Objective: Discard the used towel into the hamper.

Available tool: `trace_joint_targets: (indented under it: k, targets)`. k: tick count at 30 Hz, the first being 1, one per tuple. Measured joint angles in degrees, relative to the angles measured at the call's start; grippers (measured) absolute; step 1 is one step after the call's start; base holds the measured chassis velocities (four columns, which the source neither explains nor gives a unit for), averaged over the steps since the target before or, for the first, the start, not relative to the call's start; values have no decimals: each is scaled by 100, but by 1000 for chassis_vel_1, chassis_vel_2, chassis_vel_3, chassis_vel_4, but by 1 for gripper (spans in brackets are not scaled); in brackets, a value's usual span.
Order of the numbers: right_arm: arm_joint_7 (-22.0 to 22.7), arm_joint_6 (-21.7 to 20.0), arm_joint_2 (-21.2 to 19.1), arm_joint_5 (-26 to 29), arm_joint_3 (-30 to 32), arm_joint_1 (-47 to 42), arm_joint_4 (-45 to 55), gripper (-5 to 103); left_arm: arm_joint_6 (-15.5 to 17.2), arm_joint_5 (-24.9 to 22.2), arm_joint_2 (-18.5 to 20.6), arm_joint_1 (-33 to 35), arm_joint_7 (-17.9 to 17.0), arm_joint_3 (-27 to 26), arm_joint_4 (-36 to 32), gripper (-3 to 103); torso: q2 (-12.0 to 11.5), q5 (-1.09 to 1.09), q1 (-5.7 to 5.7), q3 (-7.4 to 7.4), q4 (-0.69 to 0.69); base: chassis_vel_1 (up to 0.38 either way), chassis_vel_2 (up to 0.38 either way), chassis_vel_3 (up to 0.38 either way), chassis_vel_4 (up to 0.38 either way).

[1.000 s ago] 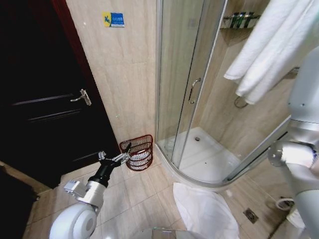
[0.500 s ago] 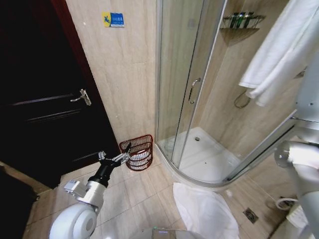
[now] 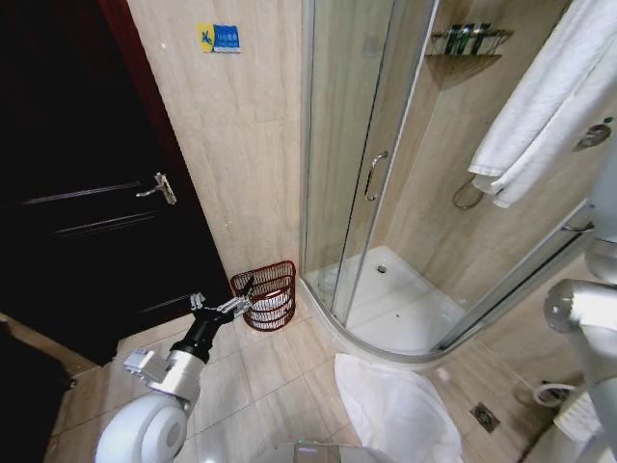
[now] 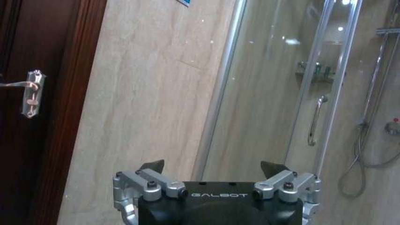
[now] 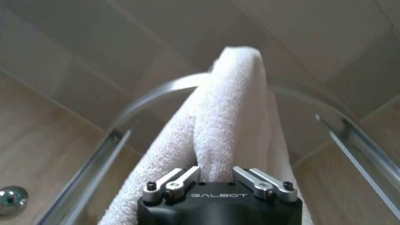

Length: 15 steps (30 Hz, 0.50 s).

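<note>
At 2 o'clock, right gripper [image 5: 217, 174] clamped on towel [image 3: 545, 106]. Left gripper [image 3: 228, 301], fingers spread apart, at 8 o'clock well above hamper [image 3: 267, 294] height.

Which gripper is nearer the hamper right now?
Left. The left gripper hangs open well above the hamper's height. The right gripper is raised far off, shut on the white towel.

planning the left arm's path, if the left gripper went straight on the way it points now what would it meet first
Probably the tiled wall: the open left gripper points roughly level, well above the hamper's height. The left wrist view looks toward the tiled wall, though depth is unclear.
</note>
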Motion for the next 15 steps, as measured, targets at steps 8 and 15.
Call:
trace_joint_targets:
  k: [8, 15]
  targets:
    - [-103, 207, -331, 183, 288, -623, 541, 7, 0, 0, 0, 0, 0, 0, 0, 100, 0, 3, 0, 0, 0, 0, 0, 0, 0]
    - [-111, 173, -714, 421, 598, -1321, 1078, 7, 0, 0, 1, 0, 0, 0, 0, 100, 0, 2, 0, 0, -1, 0, 0, 0, 0]
